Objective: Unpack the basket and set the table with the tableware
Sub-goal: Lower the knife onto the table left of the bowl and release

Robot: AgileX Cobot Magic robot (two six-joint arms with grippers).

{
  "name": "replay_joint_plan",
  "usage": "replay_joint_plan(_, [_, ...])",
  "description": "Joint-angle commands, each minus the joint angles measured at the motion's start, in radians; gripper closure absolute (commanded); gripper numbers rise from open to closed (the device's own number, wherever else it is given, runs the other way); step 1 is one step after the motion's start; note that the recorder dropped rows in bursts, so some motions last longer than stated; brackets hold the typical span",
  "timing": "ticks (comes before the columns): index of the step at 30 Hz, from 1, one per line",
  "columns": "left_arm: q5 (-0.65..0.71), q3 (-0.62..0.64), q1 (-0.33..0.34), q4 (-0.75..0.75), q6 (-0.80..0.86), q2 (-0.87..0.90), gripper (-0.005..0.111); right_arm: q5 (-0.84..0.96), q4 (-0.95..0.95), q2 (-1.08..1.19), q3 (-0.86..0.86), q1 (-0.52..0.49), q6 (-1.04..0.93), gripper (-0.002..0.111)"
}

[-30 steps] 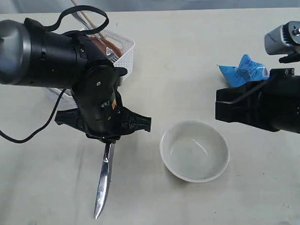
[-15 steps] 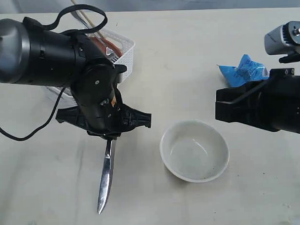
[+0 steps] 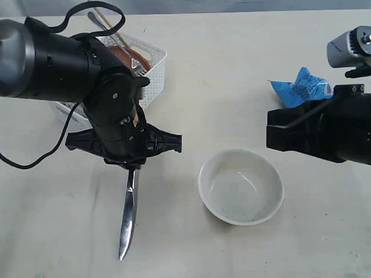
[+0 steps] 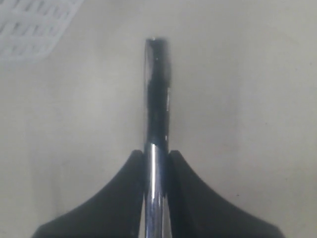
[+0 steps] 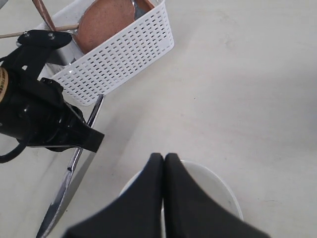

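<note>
Shifted slightly toward the basket (image 3: 156, 72), left fingers (image 4: 106, 201) pinch the knife (image 3: 128, 214), not yet laid. Bowl (image 3: 240, 186) is out; plate (image 5: 106, 20) remains inside. Right fingers (image 5: 148, 198) pressed together.

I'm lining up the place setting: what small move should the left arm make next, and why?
Probably lower the knife onto the table beside the bowl, then open. The left gripper is shut on it, blade slanting down, and bare tabletop lies beneath.

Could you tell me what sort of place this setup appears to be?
Probably a robot lab bench staged for table setting: a cream table, a white basket and a bowl.
</note>
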Motion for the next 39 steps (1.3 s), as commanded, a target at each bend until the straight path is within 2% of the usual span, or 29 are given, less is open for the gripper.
replay_joint_plan(1, [0.011, -0.004, 0.001, -0.018, 0.016, 0.021, 0.106, -0.010, -0.015, -0.006, -0.005, 0.002, 0.001, 0.109])
replay_joint_plan(9, [-0.002, -0.004, 0.001, -0.018, 0.018, 0.046, 0.106, -0.010, -0.015, -0.006, -0.005, 0.002, -0.004, 0.109])
replay_joint_plan(11, [-0.005, -0.004, 0.001, -0.018, 0.018, 0.049, 0.101, -0.010, -0.015, -0.006, -0.005, 0.002, -0.006, 0.109])
replay_joint_plan(17, [-0.014, -0.010, 0.001, -0.018, 0.020, 0.049, 0.074, -0.010, -0.017, -0.006, -0.005, 0.002, -0.006, 0.109])
replay_joint_plan(22, [0.002, -0.034, 0.001, -0.015, 0.020, 0.049, 0.070, -0.014, -0.017, -0.006, -0.005, 0.002, -0.006, 0.109])
replay_joint_plan(32, [0.096, -0.115, 0.001, 0.019, 0.051, -0.044, 0.073, -0.021, -0.019, -0.006, -0.005, 0.002, -0.012, 0.109])
replay_joint_plan(35, [0.094, -0.115, 0.001, 0.026, 0.079, -0.086, 0.085, -0.021, -0.019, -0.006, -0.005, 0.002, -0.012, 0.109])
replay_joint_plan(38, [0.094, -0.115, 0.001, 0.026, 0.166, -0.126, 0.104, -0.021, -0.019, -0.006, -0.005, 0.002, -0.012, 0.109])
replay_joint_plan(39, [0.094, -0.115, 0.001, 0.026, 0.183, -0.142, 0.106, -0.021, -0.019, -0.006, -0.005, 0.002, -0.012, 0.109])
